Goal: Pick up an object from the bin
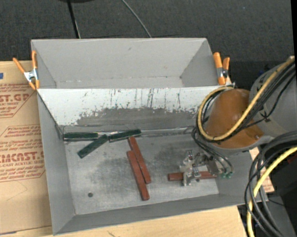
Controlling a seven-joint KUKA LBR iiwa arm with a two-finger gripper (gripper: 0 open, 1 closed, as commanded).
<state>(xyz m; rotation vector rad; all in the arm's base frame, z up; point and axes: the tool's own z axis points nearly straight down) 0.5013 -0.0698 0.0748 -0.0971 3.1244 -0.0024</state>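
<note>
At the bin's right front, the gripper sits low over a short brown bar. The bar lies flat on the floor, running left to right, with an end showing on either side of the gripper. Whether the gripper is open or closed on it cannot be told. The bin also holds 2 long brown sticks side by side at the centre, and 3 dark green strips near the back wall, at the left.

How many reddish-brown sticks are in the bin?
3. One long stick and a second lie touching in the middle of the bin; a short stick lies crosswise at the right beneath the pincer, partly hidden.
</note>
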